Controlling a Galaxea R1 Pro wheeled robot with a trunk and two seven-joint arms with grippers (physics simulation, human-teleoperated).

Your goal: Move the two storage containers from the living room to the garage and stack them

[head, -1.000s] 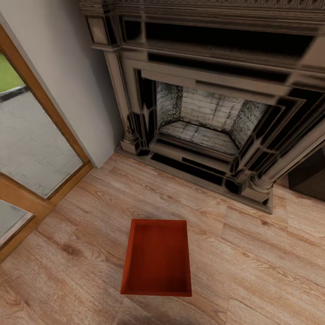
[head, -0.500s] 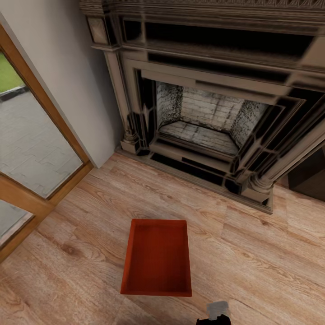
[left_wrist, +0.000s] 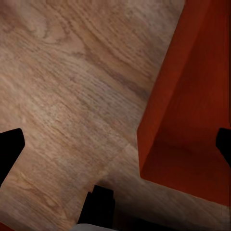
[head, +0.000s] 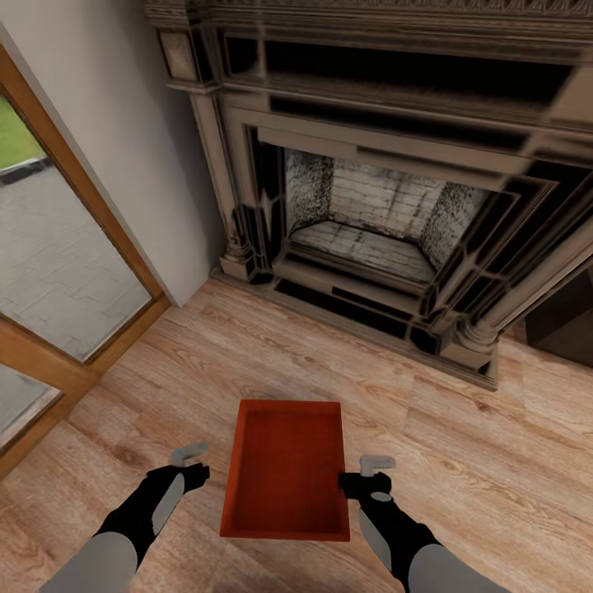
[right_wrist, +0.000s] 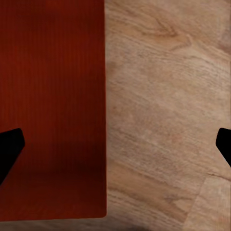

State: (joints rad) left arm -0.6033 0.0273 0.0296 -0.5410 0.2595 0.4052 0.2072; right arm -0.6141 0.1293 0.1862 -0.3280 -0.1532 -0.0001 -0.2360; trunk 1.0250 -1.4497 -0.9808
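One red-orange storage container (head: 287,469) sits open-topped on the living room's wood-plank floor (head: 461,461), in front of the fireplace. My left gripper (head: 193,462) hovers open just off its left wall, and the left wrist view shows that wall and a near corner of the container (left_wrist: 190,115) between the spread fingers (left_wrist: 9,150). Beside the right rim my right gripper (head: 372,474) is open too. In the right wrist view the container (right_wrist: 53,106) has its wall edge between the two fingers (right_wrist: 9,149). Nothing is held.
An ornate stone fireplace (head: 371,206) fills the wall ahead, its hearth base reaching onto the floor. A wood-framed glass door (head: 58,272) stands at the left beside a beige wall (head: 123,123). A dark opening (head: 568,321) lies at the far right.
Both arms have risen into the head view from its lower edge; the right gripper showed first, and now the two grippers flank the container. The container and camera have not moved.
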